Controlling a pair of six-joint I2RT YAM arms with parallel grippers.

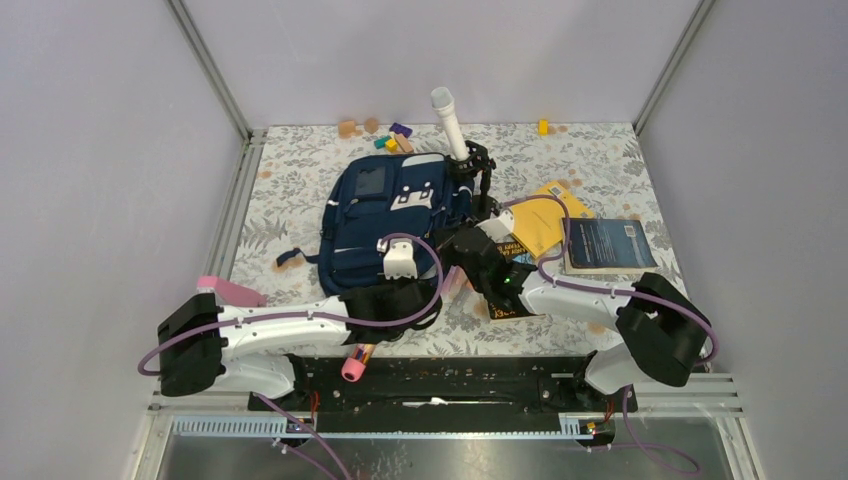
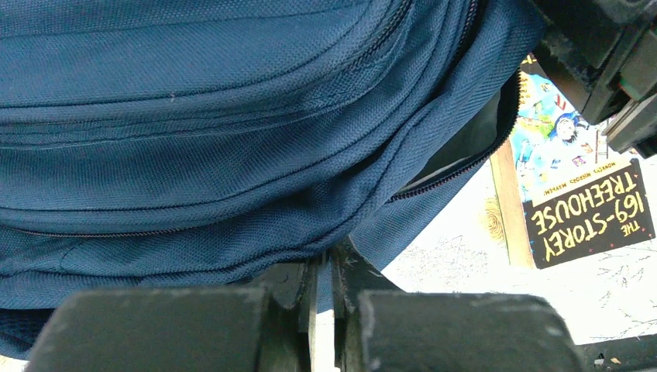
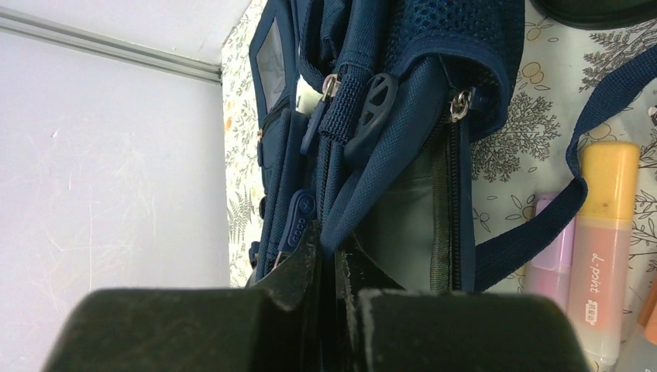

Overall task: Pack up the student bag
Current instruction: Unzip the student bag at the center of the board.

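The student bag (image 1: 395, 215), a navy blue backpack, lies flat in the middle of the table. My left gripper (image 1: 402, 268) is at its near edge and shut on a fold of the blue fabric (image 2: 325, 260) beside the zipper. My right gripper (image 1: 472, 243) is at the bag's right side, shut on the fabric edge of the opening (image 3: 329, 248). The main zipper is parted, and grey lining (image 3: 403, 225) shows in the gap between the two grips. That grey lining (image 2: 465, 143) also shows in the left wrist view.
A Treehouse book (image 2: 581, 209) lies right of the bag, under the right arm. A yellow book (image 1: 548, 212) and a dark book (image 1: 610, 245) lie further right. Highlighters (image 3: 608, 248) lie by a strap. A pink marker (image 1: 232, 291), a white cylinder (image 1: 448, 120) and small blocks (image 1: 395, 138) are around.
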